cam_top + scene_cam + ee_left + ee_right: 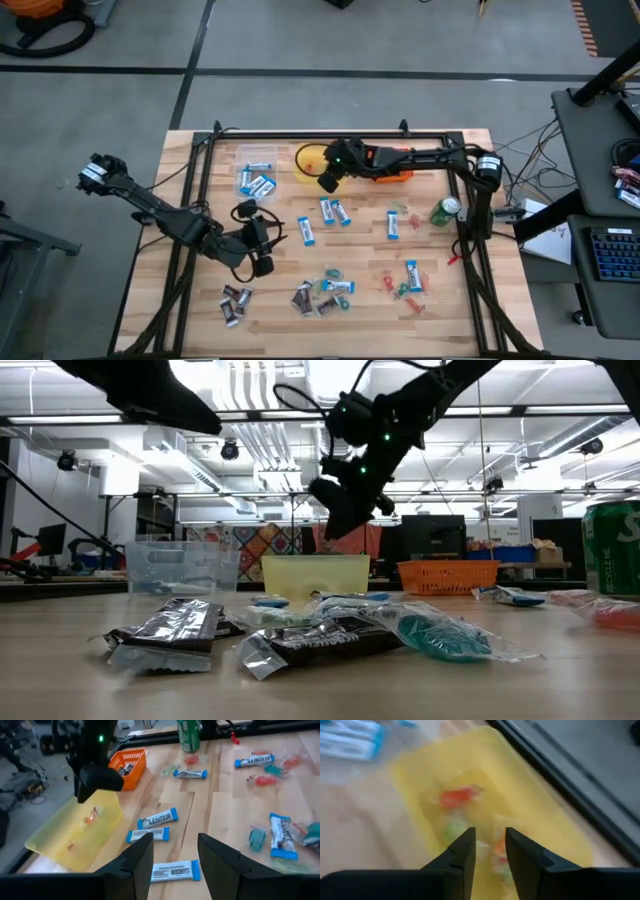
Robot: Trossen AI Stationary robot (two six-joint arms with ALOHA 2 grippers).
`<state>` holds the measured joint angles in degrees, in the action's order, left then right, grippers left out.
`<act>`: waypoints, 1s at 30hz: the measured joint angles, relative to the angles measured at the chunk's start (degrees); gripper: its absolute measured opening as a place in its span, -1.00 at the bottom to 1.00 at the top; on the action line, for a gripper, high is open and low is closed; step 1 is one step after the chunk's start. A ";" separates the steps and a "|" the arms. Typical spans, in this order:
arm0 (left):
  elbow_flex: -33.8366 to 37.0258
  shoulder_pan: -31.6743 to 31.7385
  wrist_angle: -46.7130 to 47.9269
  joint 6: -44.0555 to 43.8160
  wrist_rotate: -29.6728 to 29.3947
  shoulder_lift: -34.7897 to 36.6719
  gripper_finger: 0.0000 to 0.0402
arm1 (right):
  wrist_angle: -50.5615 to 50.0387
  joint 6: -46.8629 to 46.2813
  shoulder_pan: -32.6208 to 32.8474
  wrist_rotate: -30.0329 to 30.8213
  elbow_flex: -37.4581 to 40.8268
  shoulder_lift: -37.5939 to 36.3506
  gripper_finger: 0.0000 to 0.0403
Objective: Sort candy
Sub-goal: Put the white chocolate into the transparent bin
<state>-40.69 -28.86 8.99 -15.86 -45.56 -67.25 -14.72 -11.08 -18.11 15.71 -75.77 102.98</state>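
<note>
Table [200, 160]: wooden top carrying three tubs and the scattered candy [325, 290]; positions below are given from the yellow tub [308, 160].

Yellow tub: at the table's far edge, holding a few small red, green and orange sweets [455, 797]. Clear tub [255, 178] just beside it toward the left arm, with blue-and-white bars; orange tub [395, 172] on its other side. A green can [444, 211] stands beyond the orange tub.

Right gripper [328, 178]: directly over the yellow tub, arm stretched level across the far edge, wrist tipped down. Fingers slightly parted, nothing visible between them. Judged step: a drop into the tub. To do it well, rise clear of the rim before swinging away.

Left gripper [262, 262]: well nearer the camera side than the yellow tub, fingers parted, empty, over bare wood.

Loose candy: blue-and-white bars [335, 211] near the yellow tub; dark brown wrappers [235, 300] farthest from it.
</note>
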 joint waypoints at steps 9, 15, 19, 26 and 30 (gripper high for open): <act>0.00 -0.02 1.03 -14.47 -0.52 -0.65 -0.32 | 0.79 -15.19 11.62 -14.57 0.00 -1.11 -0.50; -1.18 -0.62 4.41 -19.59 0.57 1.26 -0.32 | 0.66 -24.91 22.16 -0.97 0.02 0.12 -0.47; -2.00 -1.47 7.42 -19.29 1.51 1.84 -0.32 | -0.94 -31.17 27.76 8.21 0.02 1.08 -0.47; -2.43 -1.44 8.11 -19.21 1.51 1.97 -0.32 | 2.76 -34.26 30.89 12.61 0.02 5.91 -0.47; -2.40 -1.42 8.82 -18.83 1.46 1.97 -0.32 | 7.77 -30.29 30.84 12.80 0.02 9.73 -0.47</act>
<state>-43.09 -30.28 17.81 -34.69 -44.10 -65.28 -6.95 -41.37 12.73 28.51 -75.75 112.71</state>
